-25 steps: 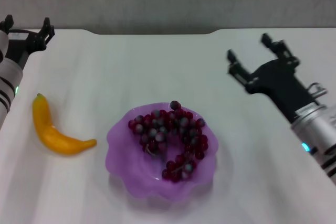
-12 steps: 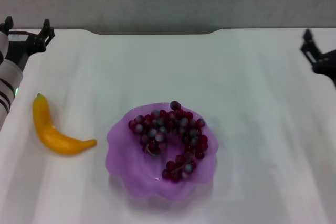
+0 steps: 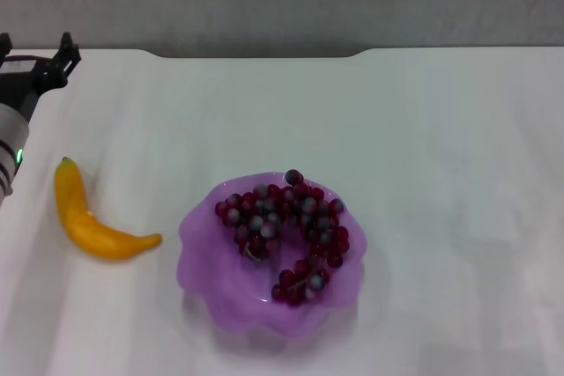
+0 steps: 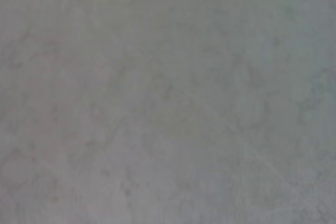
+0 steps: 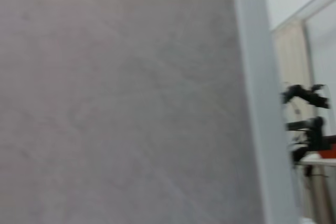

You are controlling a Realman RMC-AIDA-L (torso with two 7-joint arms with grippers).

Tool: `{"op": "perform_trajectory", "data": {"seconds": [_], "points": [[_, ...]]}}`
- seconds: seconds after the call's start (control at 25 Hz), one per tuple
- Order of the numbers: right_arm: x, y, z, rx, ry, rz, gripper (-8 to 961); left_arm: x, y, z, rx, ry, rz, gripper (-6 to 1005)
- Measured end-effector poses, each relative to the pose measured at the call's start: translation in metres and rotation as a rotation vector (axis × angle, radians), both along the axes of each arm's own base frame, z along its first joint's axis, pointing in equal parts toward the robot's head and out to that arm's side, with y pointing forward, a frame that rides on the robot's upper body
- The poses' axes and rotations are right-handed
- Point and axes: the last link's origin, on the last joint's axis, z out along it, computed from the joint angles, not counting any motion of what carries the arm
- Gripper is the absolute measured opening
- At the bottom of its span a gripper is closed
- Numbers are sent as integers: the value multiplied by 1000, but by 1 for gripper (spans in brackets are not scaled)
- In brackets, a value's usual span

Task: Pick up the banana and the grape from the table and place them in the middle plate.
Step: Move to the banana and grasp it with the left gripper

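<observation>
The banana (image 3: 88, 226) lies on the white table (image 3: 441, 173) at the left, curved, with its greenish tip pointing to the far side. To its right, the bunch of dark red grapes (image 3: 284, 231) rests inside the purple scalloped middle plate (image 3: 201, 266). My left gripper (image 3: 35, 48) hangs at the far left corner of the table, beyond the banana and apart from it, its black fingers (image 3: 65, 47) spread open and empty. My right gripper is out of the head view. Both wrist views show a grey wall.
A grey wall runs behind the table's far edge. In the right wrist view a pale frame (image 5: 252, 98) borders the wall, with dark equipment (image 5: 307, 119) far off beyond it.
My right arm has pulled away to the right and left the head view. The left gripper has drifted slightly to the left. Banana, grapes and plate have not moved.
</observation>
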Motion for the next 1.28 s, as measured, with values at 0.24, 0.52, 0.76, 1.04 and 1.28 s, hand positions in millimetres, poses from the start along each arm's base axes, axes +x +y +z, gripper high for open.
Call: {"op": "perform_trajectory", "data": {"seconds": [0.24, 0.52, 0.76, 1.04, 1.28], "points": [[8, -6, 1, 4, -2, -24, 852, -5, -3, 0, -10, -29, 9, 804], [18, -15, 3, 1, -21, -55, 852, 1, 11, -1, -105, -25, 108, 800], [20, -16, 2, -9, -29, -63, 852, 3, 13, 9, -165, -21, 175, 797], [21, -17, 2, -12, -33, -67, 853, -9, 1, 28, -301, -55, 323, 793], [23, -18, 3, -13, -37, -71, 853, -16, -14, 24, -426, -15, 400, 790]]}}
